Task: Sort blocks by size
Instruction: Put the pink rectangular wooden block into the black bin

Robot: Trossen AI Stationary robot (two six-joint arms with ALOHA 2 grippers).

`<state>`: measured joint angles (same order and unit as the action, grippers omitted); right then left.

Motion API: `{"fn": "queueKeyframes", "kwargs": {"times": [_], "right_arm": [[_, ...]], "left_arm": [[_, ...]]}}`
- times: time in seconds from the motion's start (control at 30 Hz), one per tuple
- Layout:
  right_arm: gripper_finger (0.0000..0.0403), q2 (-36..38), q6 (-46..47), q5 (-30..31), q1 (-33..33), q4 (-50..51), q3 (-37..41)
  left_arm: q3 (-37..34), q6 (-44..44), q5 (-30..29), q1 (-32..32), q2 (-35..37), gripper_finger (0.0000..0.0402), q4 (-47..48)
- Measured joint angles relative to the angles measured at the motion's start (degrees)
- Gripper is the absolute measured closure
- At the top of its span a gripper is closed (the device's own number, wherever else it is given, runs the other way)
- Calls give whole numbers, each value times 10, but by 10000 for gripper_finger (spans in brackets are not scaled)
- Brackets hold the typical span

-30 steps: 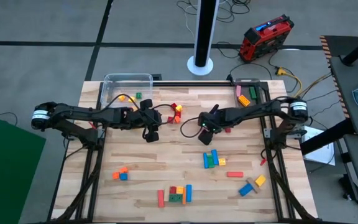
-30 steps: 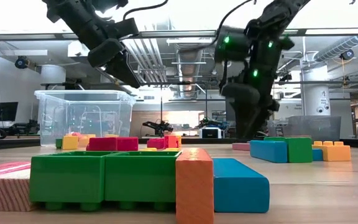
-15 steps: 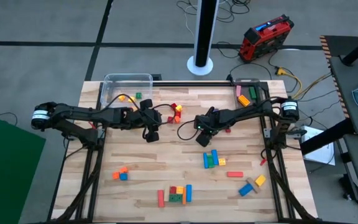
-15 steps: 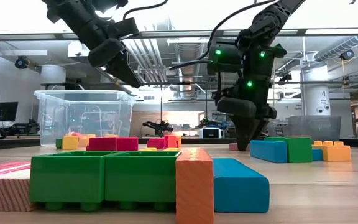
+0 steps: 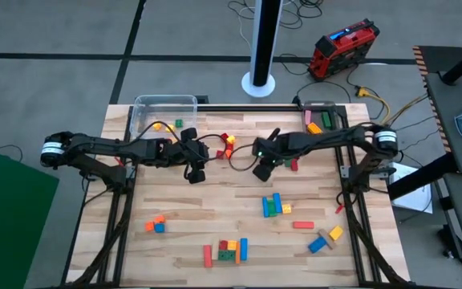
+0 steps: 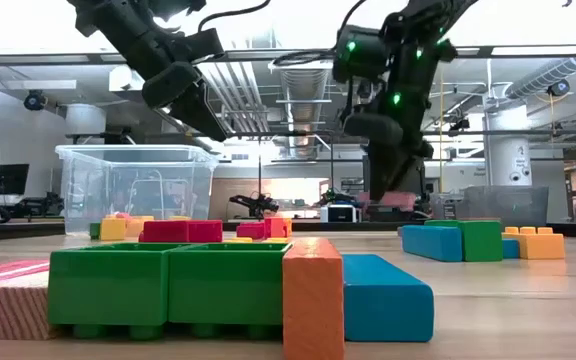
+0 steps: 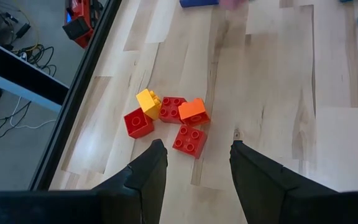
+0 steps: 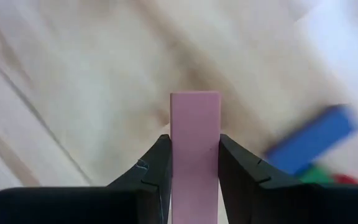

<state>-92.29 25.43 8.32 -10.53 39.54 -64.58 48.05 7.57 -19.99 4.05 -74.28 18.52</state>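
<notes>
Our left gripper (image 7: 193, 163) hangs spread above the table, just short of a cluster of red, yellow and orange cubes (image 7: 166, 120). Our right gripper (image 8: 194, 158) is lifted over the table's middle, pinching a pink bar (image 8: 194, 143) between its fingers; blue and green blocks (image 5: 274, 205) lie below on the wood.

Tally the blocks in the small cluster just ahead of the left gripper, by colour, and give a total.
Red blocks: 3
Yellow block: 1
Orange block: 1
Total: 5
</notes>
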Motion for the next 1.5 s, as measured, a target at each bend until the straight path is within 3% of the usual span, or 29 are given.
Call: {"fn": "queueKeyframes", "kwargs": {"times": [0.23, 0.4, 0.5, 0.87, 1.5], "right_arm": [[314, 68, -5, 103, -71, 72, -11], [312, 91, 64, 268, -149, 126, -6], [311, 88, 126, 333, -197, 166, -1], [303, 48, 123, 337, -301, 167, 34], [247, 45, 75, 336, -307, 118, 36]], "left_arm": [[-2, 0, 0, 0, 0, 247, 0], [-2, 0, 0, 0, 0, 247, -1], [-2, -6, 0, 0, 0, 247, -1], [-12, -11, 0, 0, 0, 247, -2], [-29, -7, -1, 0, 0, 247, -25]]}}
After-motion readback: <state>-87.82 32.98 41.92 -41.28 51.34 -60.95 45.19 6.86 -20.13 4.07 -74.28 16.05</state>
